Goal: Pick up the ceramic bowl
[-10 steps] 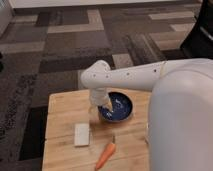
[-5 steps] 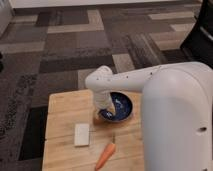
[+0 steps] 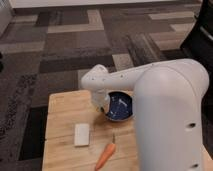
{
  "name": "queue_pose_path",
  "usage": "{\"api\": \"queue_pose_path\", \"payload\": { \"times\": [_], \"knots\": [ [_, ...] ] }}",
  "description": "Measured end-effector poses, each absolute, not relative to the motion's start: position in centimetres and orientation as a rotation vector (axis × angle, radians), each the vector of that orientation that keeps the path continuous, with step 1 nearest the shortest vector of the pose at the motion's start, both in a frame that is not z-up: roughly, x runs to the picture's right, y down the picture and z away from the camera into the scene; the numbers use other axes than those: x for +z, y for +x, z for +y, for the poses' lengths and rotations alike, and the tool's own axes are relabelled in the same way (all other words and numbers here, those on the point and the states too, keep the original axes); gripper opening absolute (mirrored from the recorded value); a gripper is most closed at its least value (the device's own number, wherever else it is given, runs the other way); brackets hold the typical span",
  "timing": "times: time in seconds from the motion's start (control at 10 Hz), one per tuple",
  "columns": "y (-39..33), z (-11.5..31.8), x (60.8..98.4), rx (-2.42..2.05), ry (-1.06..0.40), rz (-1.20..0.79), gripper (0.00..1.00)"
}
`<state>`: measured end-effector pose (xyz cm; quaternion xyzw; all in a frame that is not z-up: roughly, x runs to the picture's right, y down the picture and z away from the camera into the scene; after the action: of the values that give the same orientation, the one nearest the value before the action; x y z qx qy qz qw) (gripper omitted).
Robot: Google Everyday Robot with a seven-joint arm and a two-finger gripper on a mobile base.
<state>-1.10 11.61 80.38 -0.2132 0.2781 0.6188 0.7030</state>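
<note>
The ceramic bowl (image 3: 120,107), dark navy inside with a brownish rim, sits on the wooden table (image 3: 62,112) to the right of its middle. My white arm reaches in from the right and bends down over the bowl's left edge. The gripper (image 3: 102,107) hangs at that left rim, partly hidden under the arm's wrist. The bowl's right side is covered by the arm.
A white rectangular block (image 3: 81,134) lies on the table left of the front centre. An orange carrot (image 3: 105,156) lies near the front edge, in front of the bowl. Patterned grey carpet (image 3: 65,55) surrounds the table. A dark object (image 3: 200,35) stands at the far right.
The arm has shifted slightly left and lower over the bowl's left rim. The bowl, block and carrot have stayed in place.
</note>
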Motion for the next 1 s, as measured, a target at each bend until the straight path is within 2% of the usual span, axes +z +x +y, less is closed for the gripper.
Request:
{"api": "queue_pose_path", "payload": {
  "times": [0.3,0.5,1.0],
  "knots": [
    [-1.6,9.2,78.2,1.407,-0.439,0.584,0.00],
    [-1.4,4.6,73.9,1.424,-0.357,0.550,0.00],
    [-1.5,-1.1,67.4,1.414,-0.232,0.505,0.00]
  ]
}}
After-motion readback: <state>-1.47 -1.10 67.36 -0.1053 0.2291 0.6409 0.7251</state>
